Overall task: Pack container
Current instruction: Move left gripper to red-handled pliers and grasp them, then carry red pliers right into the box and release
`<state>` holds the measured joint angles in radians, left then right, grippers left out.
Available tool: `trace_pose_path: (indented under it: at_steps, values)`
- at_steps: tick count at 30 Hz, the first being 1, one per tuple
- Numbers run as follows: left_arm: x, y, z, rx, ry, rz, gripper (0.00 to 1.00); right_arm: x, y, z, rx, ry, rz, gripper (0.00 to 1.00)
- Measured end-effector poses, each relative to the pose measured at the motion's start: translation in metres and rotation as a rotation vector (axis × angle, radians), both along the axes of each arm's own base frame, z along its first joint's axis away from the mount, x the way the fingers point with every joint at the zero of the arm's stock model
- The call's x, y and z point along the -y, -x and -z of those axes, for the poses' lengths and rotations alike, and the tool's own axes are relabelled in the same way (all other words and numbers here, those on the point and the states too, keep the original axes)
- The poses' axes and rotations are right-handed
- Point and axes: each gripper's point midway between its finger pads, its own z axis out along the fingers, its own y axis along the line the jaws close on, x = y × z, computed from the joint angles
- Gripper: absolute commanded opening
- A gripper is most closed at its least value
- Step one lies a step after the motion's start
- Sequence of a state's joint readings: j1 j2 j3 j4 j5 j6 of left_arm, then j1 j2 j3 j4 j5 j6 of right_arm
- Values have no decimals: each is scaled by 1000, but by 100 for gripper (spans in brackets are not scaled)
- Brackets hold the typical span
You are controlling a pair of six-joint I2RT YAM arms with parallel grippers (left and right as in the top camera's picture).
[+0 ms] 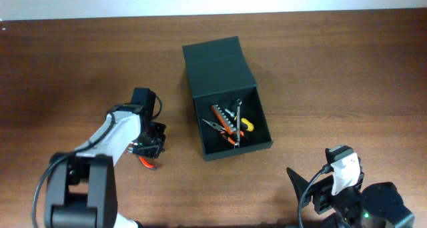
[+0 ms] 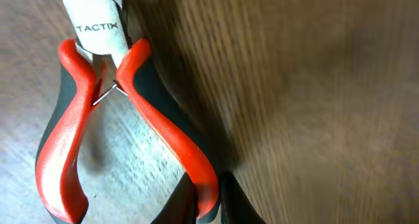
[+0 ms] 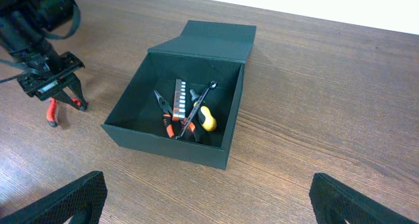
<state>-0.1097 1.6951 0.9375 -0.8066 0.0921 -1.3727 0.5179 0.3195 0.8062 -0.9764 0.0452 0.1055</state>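
Two arms share the brown wooden tabletop. At the left, the white-and-black left arm reaches down, and its jaws are closed on a pair of red-and-black-handled pliers. The handles are spread and their metal head reads TACTIX. The left jaws clamp the end of one handle.

Right of that, near the middle of the tabletop and well apart from the pliers, sits the dark green-black matte rectangular container. Its hinged flap lid is folded back flat on the far side, so the box is open at the top.

Inside, on the box floor, lie a small pair of orange-handled pliers, an orange-red strip of screwdriver bits, a slim chrome wrench and a yellow-handled tool. They lie close together, and the wrench crosses over its neighbours.

At the lower right, the right arm is near the table edge. Its jaws are spread wide, hold nothing and face the box from a distance.
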Motion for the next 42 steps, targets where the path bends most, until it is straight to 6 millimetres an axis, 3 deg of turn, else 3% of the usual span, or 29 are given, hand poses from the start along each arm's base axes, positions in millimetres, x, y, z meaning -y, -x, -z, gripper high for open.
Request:
trace_pose_path:
  at_steps: [7,12,15,21,25,29,34,42]
  values:
    - [-3,-26,-64,244,-16,42,2,0,0,0,0,0,0,99]
    - [9,-53,-120,394,-25,128,2,0,0,0,0,0,0,99]
    - [32,-65,-148,465,-19,212,2,0,0,0,0,0,0,99]
    - [104,-72,-189,580,29,413,2,0,0,0,0,1,0,99]
    - [153,-65,-187,568,64,518,2,0,0,0,0,0,0,99]
    - [187,-53,-158,482,88,548,2,0,0,0,0,0,0,99]
    - [212,-44,-121,378,116,525,2,0,0,0,0,0,0,99]
    - [236,-47,-97,356,151,517,2,0,0,0,0,0,0,99]
